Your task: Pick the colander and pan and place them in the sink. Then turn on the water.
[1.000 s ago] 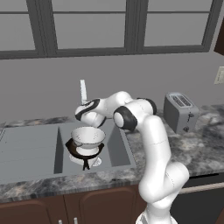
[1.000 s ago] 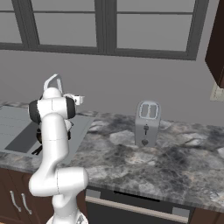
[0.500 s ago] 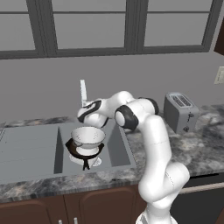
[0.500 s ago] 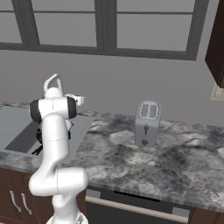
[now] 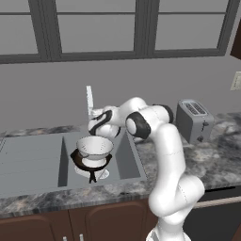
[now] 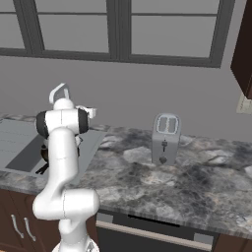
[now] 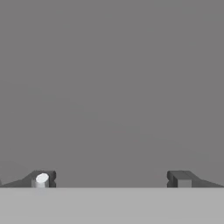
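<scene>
Grey wall (image 5: 141,84) with dark-framed windows (image 5: 94,28) behind a marbled bench (image 5: 207,160), dark cabinets (image 5: 103,221) below.

Sink (image 5: 33,164) set into the bench, left side: flat ridged drainboard at far left, basin to its right. Slim pale tap (image 5: 89,100) stands upright at the back rim of the basin. Cannot make out any stream under it.

White arm (image 5: 164,155) rises from the lower right in the left base view, bends over the bench and reaches left to the tap.

Toaster (image 5: 193,120) on the bench, right of the arm, well apart from the sink.

Pan (image 5: 80,161) lies in the basin, short black handle pointing to the front edge.

Colander (image 5: 94,148) sits upright on the pan, inside the basin.

End effector (image 5: 94,121) at the base of the tap, above the colander's back rim; fingers (image 7: 41,179) spread wide, released, holding nothing.
</scene>
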